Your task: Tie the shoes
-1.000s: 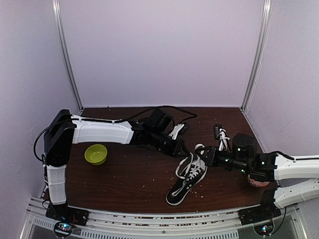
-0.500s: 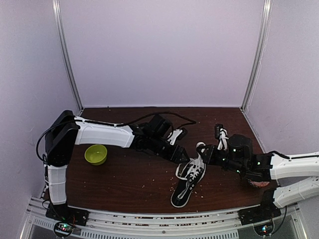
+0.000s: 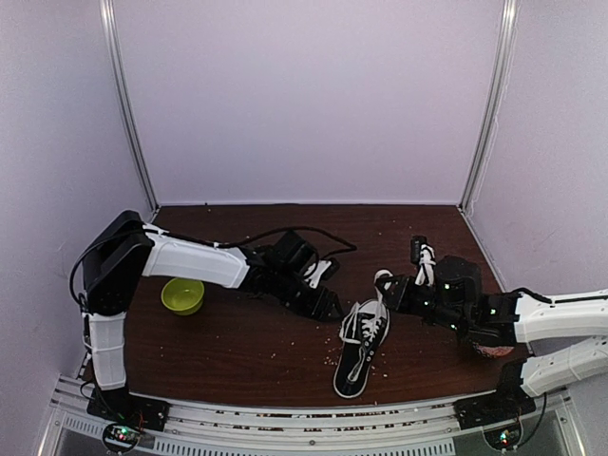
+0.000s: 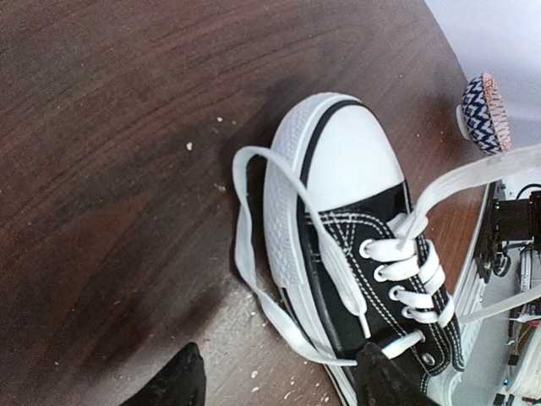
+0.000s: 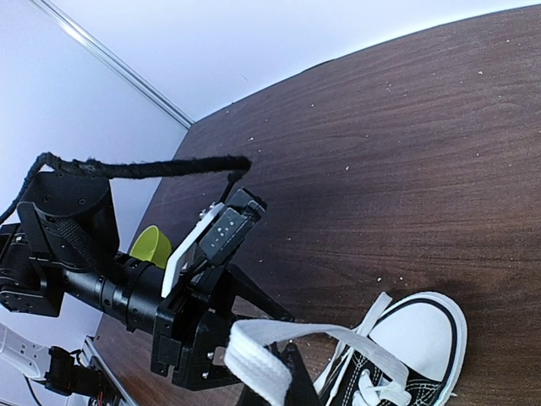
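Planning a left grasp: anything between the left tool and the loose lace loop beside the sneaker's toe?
Nothing visible. The open left tool hangs right at the lace loop beside the sneaker, with only bare table between them.

The left pincer (image 3: 331,305) is opening: its jaws, closed a second ago, are now standing well apart. It is also sliding leftward and toward the near edge of the bench (image 3: 237,356), with its arm lowering along with it. The shoe is turning, its toe swinging rightward and nearer the front edge. The right pincer (image 3: 391,288), gripping the lace (image 4: 473,176), is edging slightly leftward.
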Available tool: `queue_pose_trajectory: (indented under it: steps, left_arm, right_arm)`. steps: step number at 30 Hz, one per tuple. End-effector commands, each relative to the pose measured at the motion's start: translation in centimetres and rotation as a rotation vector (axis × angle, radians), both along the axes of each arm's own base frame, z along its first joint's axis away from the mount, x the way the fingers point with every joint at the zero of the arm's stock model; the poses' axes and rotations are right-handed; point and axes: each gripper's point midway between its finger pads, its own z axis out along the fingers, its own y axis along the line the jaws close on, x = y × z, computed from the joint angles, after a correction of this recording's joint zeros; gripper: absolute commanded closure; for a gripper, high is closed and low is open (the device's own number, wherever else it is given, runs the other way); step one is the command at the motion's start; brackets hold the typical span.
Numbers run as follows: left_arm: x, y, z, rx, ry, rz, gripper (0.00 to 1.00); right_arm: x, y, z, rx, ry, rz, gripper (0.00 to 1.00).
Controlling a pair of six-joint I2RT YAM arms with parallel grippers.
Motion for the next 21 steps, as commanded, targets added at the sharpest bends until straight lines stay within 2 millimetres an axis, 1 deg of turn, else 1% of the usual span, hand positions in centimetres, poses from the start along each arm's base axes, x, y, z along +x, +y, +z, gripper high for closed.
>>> queue_pose_trajectory:
  steps: [1,5,6,7,11,14,18,21]
  left_arm:
    - [0.8,-1.6,-0.4,-0.029,0.046,0.031,0.41]
    - [1.1,-1.9,-2.8,0.049,0.120,0.063,0.51]
    - [1.0,-2.0,-3.0,0.052,0.137,0.070,0.53]
    - [0.9,-2.0,-3.3,0.050,0.151,0.077,0.56]
    - [1.0,-1.6,-3.7,0.074,0.171,0.110,0.61]
    - [1.1,-1.3,-4.1,0.096,0.175,0.127,0.63]
    - [0.5,-1.0,-5.1,0.146,0.205,0.114,0.68]
    - [0.2,-0.4,-5.2,0.198,0.187,0.104,0.69]
  right_arm:
    - [0.6,-0.1,1.0,0.033,-0.028,-0.030,1.00]
    - [0.6,0.0,1.0,0.037,-0.027,-0.027,1.00]
    - [0.6,0.0,1.1,0.038,-0.028,-0.027,1.00]
    - [0.6,0.0,1.0,0.037,-0.028,-0.027,1.00]
    - [0.5,-0.3,1.0,0.036,-0.031,-0.035,1.00]
    - [0.5,-0.3,0.9,0.039,-0.031,-0.034,1.00]
    - [0.6,-0.2,0.9,0.039,-0.034,-0.032,1.00]
    - [0.6,-0.1,0.8,0.034,-0.036,-0.027,1.00]
